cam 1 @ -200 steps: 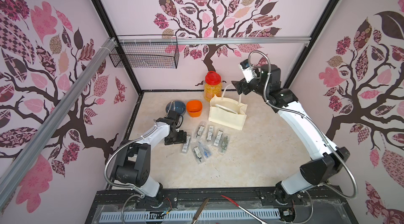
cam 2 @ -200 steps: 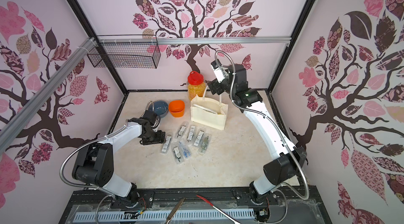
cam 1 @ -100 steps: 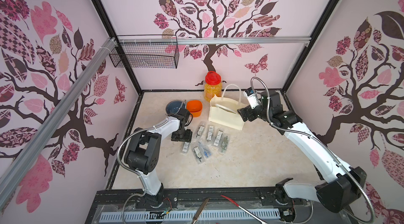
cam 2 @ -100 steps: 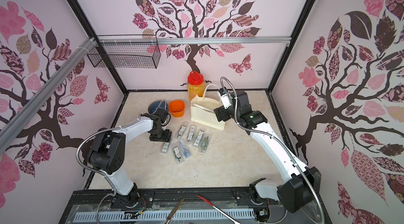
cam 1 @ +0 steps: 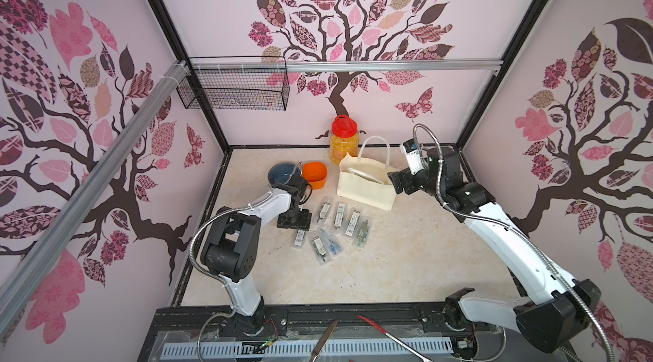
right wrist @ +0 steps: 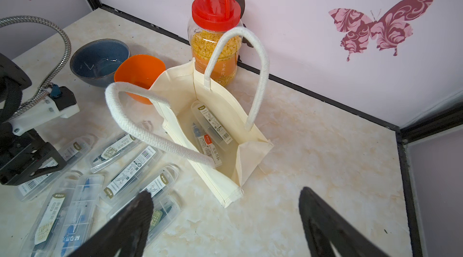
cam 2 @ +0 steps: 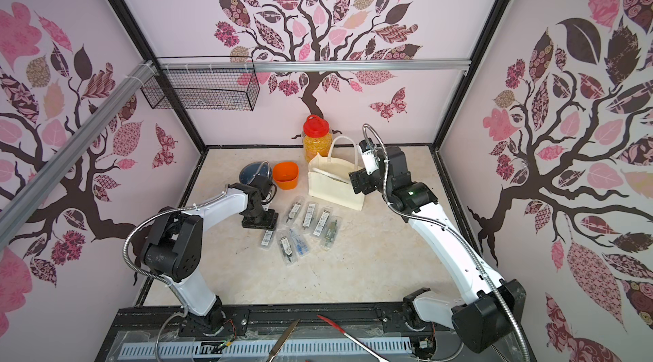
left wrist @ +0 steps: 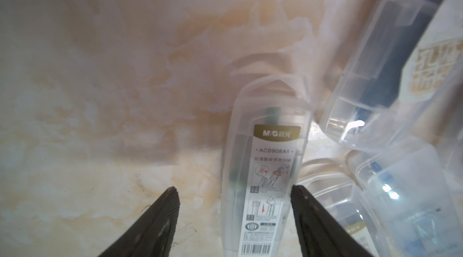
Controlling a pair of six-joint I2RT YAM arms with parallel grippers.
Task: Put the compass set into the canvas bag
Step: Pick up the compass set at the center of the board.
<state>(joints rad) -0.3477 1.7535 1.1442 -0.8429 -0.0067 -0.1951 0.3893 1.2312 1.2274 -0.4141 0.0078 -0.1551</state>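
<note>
My left tool (left wrist: 233,189) is down at the worktop (cam 1: 406,254) with its jaws partly open, astride one end of a compass set (left wrist: 265,168) in a clear plastic case. In the left wrist view one fingertip (left wrist: 297,193) sits right at the case's edge. The other (left wrist: 172,194) stands off from it with bare worktop between, so I have no grip on the case. It lies flat, label up. In both top views this compass set (cam 1: 299,236) is the one nearest my left arm, at the edge of a loose cluster of other cases (cam 1: 340,215) spread in front of the canvas bag (cam 1: 364,190).

My right tool (right wrist: 225,191) is wide open and holds nothing. It hangs just beside the bag's end nearest my right arm, above the worktop.

The bag stands upright with its mouth open. One handle (right wrist: 260,67) stands up and the other (right wrist: 150,128) droops across the opening. Two cases (right wrist: 213,122) already lie on its bottom.

An orange cup (cam 1: 314,175) and a blue bowl (cam 1: 282,173) sit beside the bag on my left arm's side. A red-lidded jar (cam 1: 343,139) of yellow flakes stands behind it by the back wall.
</note>
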